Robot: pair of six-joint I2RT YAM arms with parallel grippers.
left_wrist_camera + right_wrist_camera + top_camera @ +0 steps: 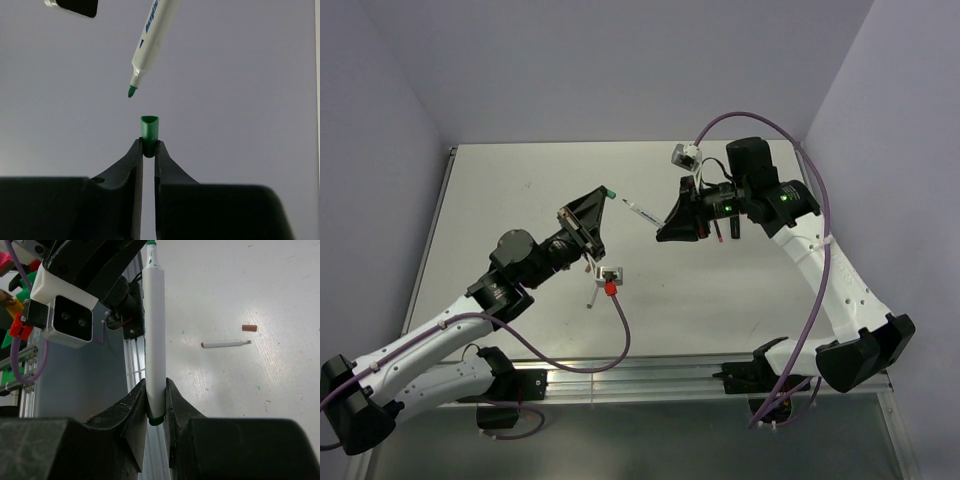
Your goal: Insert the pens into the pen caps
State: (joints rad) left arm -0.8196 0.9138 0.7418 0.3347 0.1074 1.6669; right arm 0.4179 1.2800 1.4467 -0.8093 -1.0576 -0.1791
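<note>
**Green-tipped pen held just short of its cap**

The pale table [520,190] lies under everything, and both arms meet above its middle. The left arm [440,330] reaches in from the near left corner; the right arm [830,280] bends in from the right. The left claw [148,146] is clamped on the lower end of a green cap [149,131], whose open mouth faces the pen. The right claw [156,387] is clamped on the back end of a white pen [154,330], its green tip pointing away toward the left claw. From the left wrist, that tip hangs near the cap's mouth, off to one side and not touching; pen and cap are both held up off the table. Flat on the table lies a second white pen [225,343], uncapped, with a reddish-brown tip; near that tip, but apart from it, lies a brownish-red cap [249,328].
</note>
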